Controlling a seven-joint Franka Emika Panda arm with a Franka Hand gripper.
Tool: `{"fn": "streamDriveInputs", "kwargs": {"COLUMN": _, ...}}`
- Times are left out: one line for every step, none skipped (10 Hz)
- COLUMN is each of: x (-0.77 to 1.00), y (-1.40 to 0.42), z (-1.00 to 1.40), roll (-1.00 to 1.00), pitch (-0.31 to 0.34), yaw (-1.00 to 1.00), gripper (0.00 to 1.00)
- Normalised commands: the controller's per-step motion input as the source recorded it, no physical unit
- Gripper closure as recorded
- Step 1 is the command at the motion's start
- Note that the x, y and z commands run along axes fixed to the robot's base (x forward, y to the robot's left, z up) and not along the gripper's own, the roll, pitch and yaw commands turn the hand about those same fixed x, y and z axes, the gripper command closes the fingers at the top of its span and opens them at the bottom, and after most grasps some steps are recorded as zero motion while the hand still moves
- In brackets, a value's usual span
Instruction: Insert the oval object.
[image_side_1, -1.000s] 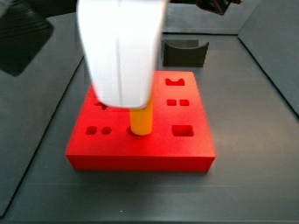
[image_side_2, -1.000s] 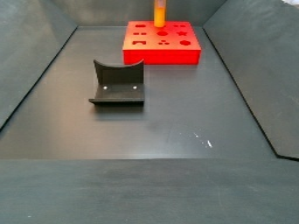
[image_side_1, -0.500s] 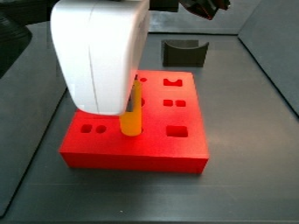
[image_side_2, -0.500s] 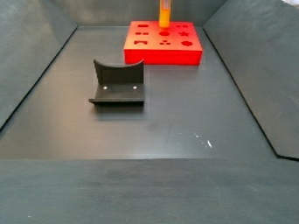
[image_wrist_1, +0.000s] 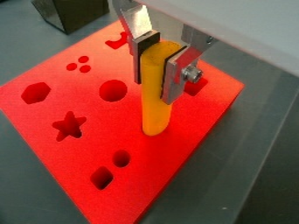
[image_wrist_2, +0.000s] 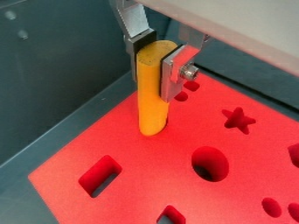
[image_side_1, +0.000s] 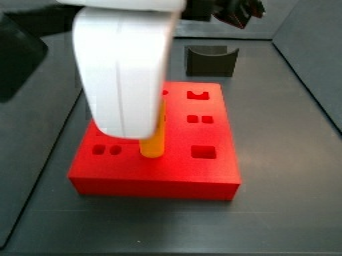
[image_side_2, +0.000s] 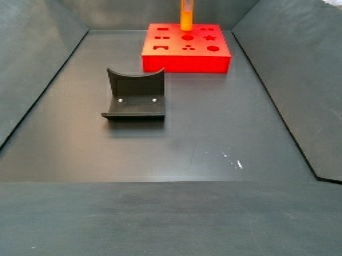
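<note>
The oval object (image_wrist_1: 156, 101), a smooth orange-yellow peg, stands upright with its lower end at the top face of the red block (image_wrist_1: 70, 96); the peg hides any hole under its tip. My gripper (image_wrist_1: 162, 66) is shut on the peg's upper part, silver fingers (image_wrist_2: 173, 72) pressed on both sides, as both wrist views show. In a side view the arm's white body (image_side_1: 123, 70) hides the fingers, and only the peg's lower half (image_side_1: 154, 141) shows. Far back in a side view, the peg (image_side_2: 186, 13) rises from the red block (image_side_2: 187, 52).
The red block has star (image_wrist_1: 69, 125), round (image_wrist_1: 112, 90), hexagonal (image_wrist_1: 34, 92) and square holes (image_side_1: 205, 152). A dark grey curved holder (image_side_2: 134, 96) stands mid-floor, away from the block. Dark walls enclose the floor on all sides.
In a side view the arm's white body has shifted left and looms larger. The peg has moved slightly left on the block, still upright and gripped.
</note>
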Motion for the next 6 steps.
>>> {"fn": "streamDriveInputs", "kwargs": {"x": 0.17, "y": -0.09, "z": -0.11, "roll": 0.17, "pitch": 0.007, "yaw": 0.2, "gripper": 1.0}}
{"fn": "streamDriveInputs", "kwargs": {"x": 0.0, "y": 0.0, "z": -0.09, "roll": 0.13, "pitch": 0.0, "yaw": 0.02, "gripper": 1.0}}
{"fn": "streamDriveInputs", "kwargs": {"x": 0.0, "y": 0.0, "z": -0.15, "roll": 0.17, "pitch": 0.023, "yaw": 0.0, "gripper": 1.0}}
{"fn": "streamDriveInputs", "kwargs": {"x": 0.0, "y": 0.0, "z": -0.38, "roll": 0.1, "pitch": 0.0, "yaw": 0.0, "gripper": 1.0}}
{"fn": "streamDriveInputs", "kwargs": {"x": -0.09, "y": 0.02, "z": -0.49, "roll": 0.11, "pitch": 0.0, "yaw": 0.0, "gripper": 1.0}}
{"fn": "streamDriveInputs", "kwargs": {"x": -0.06, "y": 0.0, "z": -0.48, "roll": 0.04, "pitch": 0.0, "yaw": -0.05, "gripper": 1.0}}
